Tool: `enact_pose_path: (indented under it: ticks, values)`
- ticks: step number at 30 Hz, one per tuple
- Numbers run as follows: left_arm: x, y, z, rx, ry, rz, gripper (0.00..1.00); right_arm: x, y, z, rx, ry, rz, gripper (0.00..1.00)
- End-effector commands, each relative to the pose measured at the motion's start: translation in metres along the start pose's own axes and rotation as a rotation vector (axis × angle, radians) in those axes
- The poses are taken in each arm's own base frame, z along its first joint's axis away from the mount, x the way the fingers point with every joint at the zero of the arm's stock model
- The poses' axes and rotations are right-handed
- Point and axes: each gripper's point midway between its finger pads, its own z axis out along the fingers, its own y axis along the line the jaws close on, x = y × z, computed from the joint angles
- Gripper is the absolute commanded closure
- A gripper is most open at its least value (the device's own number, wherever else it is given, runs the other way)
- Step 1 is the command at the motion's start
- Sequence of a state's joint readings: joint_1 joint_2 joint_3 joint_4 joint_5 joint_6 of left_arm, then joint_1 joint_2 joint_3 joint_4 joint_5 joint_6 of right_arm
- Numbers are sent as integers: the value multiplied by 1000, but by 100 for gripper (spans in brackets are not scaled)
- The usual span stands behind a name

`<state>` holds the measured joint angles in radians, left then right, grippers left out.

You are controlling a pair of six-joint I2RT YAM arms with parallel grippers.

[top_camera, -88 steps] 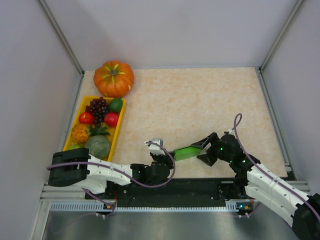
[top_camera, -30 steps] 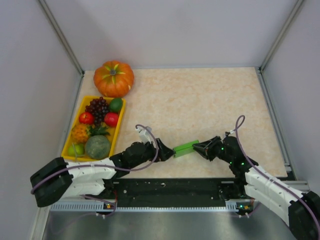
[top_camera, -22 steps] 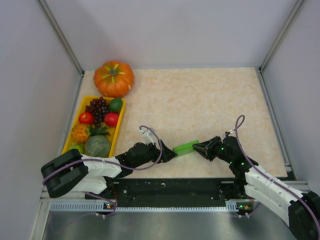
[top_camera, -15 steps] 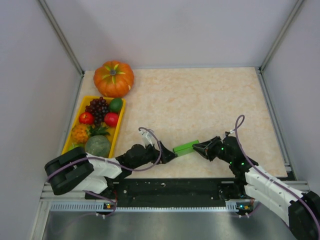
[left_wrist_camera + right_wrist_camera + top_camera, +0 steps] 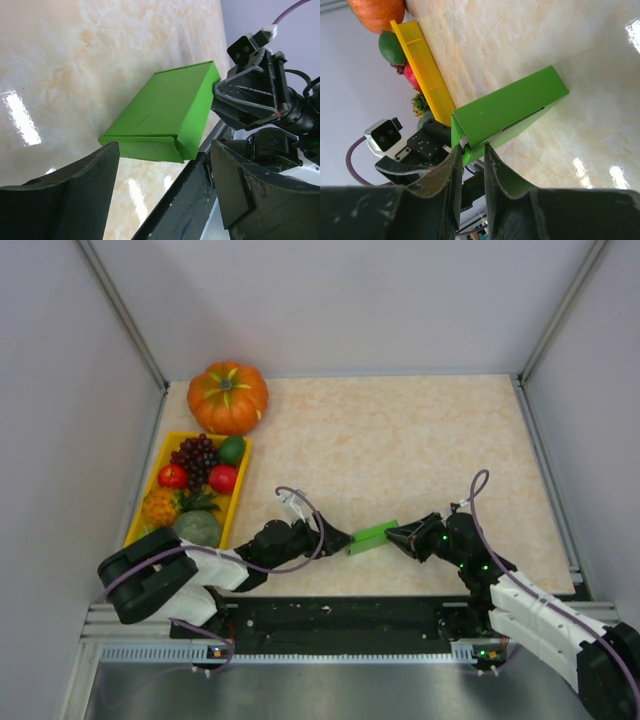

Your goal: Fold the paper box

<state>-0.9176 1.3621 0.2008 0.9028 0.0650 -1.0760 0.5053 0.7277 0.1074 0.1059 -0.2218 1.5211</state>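
The paper box (image 5: 372, 536) is a bright green card folded into a flat sleeve, held just above the table near its front edge. My right gripper (image 5: 397, 535) is shut on the sleeve's right end. In the right wrist view the two fingers (image 5: 470, 152) pinch the edge of the paper box (image 5: 510, 112). My left gripper (image 5: 337, 538) is at the box's left end, open. In the left wrist view the paper box (image 5: 165, 115) lies just beyond my left gripper (image 5: 165, 192), with a gap on either side, and the right gripper (image 5: 250, 95) holds its far end.
A yellow tray (image 5: 150, 502) of fruit stands at the left edge, with an orange pumpkin (image 5: 228, 397) behind it. The tray (image 5: 422, 65) also shows in the right wrist view. White walls enclose the table. A black rail (image 5: 340, 615) runs along the near edge.
My left gripper has crept a little to the right toward the box's left end, and its arm's elbow has swung right. The right gripper and the box have stayed put.
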Motion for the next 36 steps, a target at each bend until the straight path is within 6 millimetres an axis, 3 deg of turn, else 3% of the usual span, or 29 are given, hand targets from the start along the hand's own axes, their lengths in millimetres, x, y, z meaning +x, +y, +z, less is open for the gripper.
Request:
enact_pose_path:
  ticks: [1, 6, 7, 11, 13, 14, 16, 17, 25, 28, 29, 31, 32, 33, 35, 36]
  values:
    - [-4, -11, 12, 39, 1, -2, 25, -19, -54, 0, 202, -98, -3, 80]
    - [9, 18, 12, -14, 8, -24, 42, -19, -59, 0, 210, -100, -10, 80]
    - [11, 24, 11, -26, 11, -27, 52, -19, -61, -1, 215, -99, -15, 80]
    - [39, 60, 8, -99, 89, -55, 70, -21, -75, -1, 246, -110, -42, 81]
    - [39, 56, 2, -51, 72, -90, 75, -23, -87, -3, 270, -120, -62, 81]
    - [47, 71, -1, -86, 83, -103, 79, -23, -89, -3, 270, -122, -77, 81]
    - [43, 65, -3, -37, 61, -124, 82, -28, -87, -3, 263, -134, -157, 81]
    - [50, 72, -4, -49, 83, -131, 86, -29, -86, -4, 264, -137, -181, 81]
    - [49, 73, -3, -86, 109, -30, 88, -33, -55, -13, 228, -117, -458, 76]
    - [41, 72, -4, -140, 112, 56, 83, -32, -65, -15, 254, -108, -454, 73]
    - [31, 59, -5, -123, 88, 88, 82, -30, -71, -16, 265, -101, -444, 73]
    - [34, 73, -11, -242, 122, 172, 77, -23, -77, -17, 258, -68, -421, 72]
    - [22, 60, -12, -230, 76, 204, 75, -20, -82, -19, 269, -50, -415, 70]
    - [29, 66, -18, -271, 105, 229, 73, -16, -80, -22, 254, -39, -420, 69]
    - [24, 53, -22, -242, 88, 264, 66, -13, -73, -29, 242, -24, -435, 63]
    - [29, 51, -25, -240, 106, 282, 65, -10, -79, -37, 280, -6, -435, 62]
